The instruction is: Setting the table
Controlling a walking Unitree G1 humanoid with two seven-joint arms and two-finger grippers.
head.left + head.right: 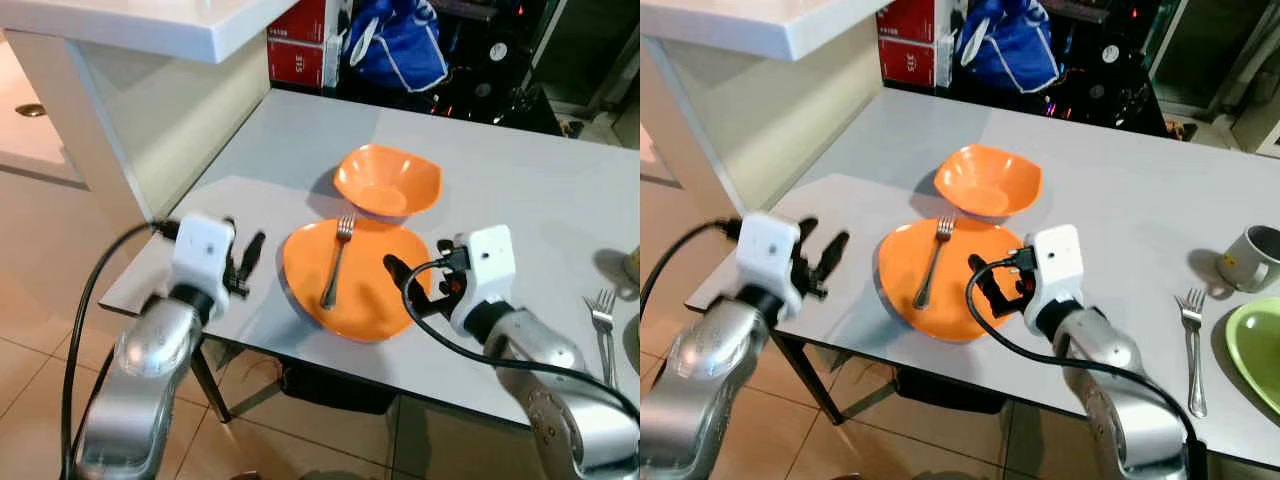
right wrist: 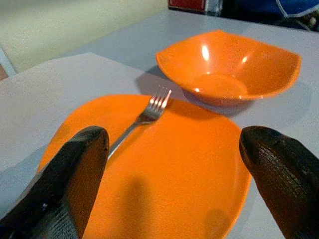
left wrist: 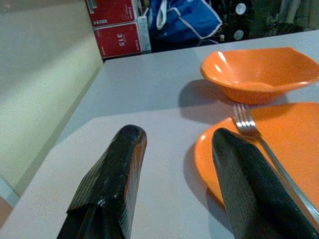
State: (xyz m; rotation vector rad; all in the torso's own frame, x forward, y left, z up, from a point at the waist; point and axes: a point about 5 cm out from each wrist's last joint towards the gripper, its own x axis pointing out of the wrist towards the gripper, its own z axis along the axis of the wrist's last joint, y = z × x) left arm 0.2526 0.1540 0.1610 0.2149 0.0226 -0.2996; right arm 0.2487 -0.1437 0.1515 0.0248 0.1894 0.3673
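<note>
An orange plate (image 1: 365, 290) lies near the grey table's (image 1: 500, 160) front edge, with a silver fork (image 1: 337, 262) resting on it, tines pointing away from me. An orange bowl (image 1: 388, 180) stands just behind the plate. My left gripper (image 1: 243, 250) hovers open just left of the plate, low over the table, holding nothing. My right gripper (image 1: 408, 288) is open over the plate's right rim, its fingers (image 2: 75, 179) spread wide above the plate and empty.
At the right, a second fork (image 1: 1192, 340) lies beside a green plate (image 1: 1255, 350), with a grey mug (image 1: 1248, 258) behind them. A white counter (image 1: 150, 25) stands to the left. Red boxes (image 1: 298, 45) and a blue bag (image 1: 395, 45) sit beyond the table's far edge.
</note>
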